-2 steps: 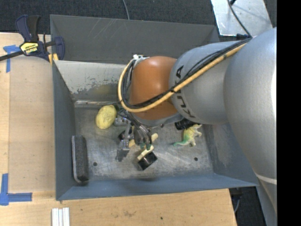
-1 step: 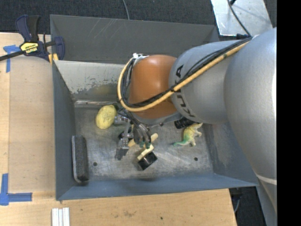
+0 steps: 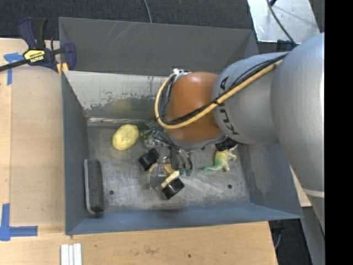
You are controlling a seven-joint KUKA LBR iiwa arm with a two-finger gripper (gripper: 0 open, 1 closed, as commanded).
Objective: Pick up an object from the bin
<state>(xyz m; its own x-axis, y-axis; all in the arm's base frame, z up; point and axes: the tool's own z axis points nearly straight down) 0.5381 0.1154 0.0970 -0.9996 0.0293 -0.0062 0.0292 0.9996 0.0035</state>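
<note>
My gripper (image 3: 160,174) hangs under the orange wrist cover at the middle of the bin, low over the floor. Its two black fingertips (image 3: 148,160) stand apart, one to the upper left and one to the lower right, so it is open. I see a clear, see-through object and a small pale part of the gripper between them. A yellow lemon-shaped thing (image 3: 126,137) lies just left of the gripper, apart from it. A small yellow-green toy animal (image 3: 223,160) lies to its right.
A dark grey oblong block (image 3: 94,185) lies along the bin's left wall. Something dark green (image 3: 146,128) peeks out beside the lemon shape, half under the wrist cover. The arm covers the bin's right rear part.
</note>
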